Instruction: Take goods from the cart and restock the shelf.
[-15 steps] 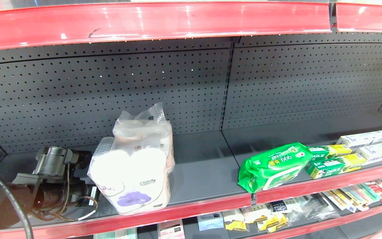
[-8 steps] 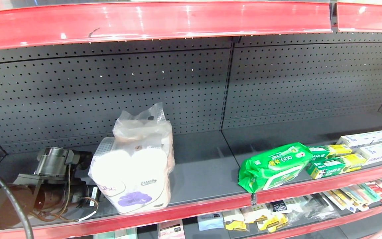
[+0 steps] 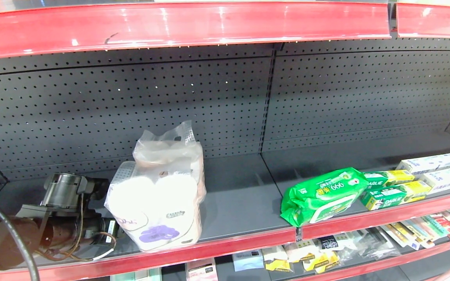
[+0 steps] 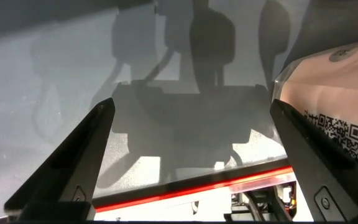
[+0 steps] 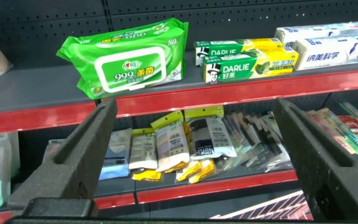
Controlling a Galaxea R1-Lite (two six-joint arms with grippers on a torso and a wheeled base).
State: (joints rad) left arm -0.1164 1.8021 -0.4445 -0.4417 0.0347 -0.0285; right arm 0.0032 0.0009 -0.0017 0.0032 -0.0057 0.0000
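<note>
Toilet-roll pack on shelf; left gripper spread-jawed just beside

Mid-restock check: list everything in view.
shelf: one, red front edge, grey pegboard back
toilet paper: white rolls, clear wrap, pack count unclear, left bay
wet wipes pack: one, green, right bay, front edge
green-yellow boxes: two, right of the wipes
white-blue boxes: at least two, far right
small packets: many, mixed colours, tier below
left gripper: fingers open, beside the toilet paper
right gripper: fingers open, facing the wipes
</note>
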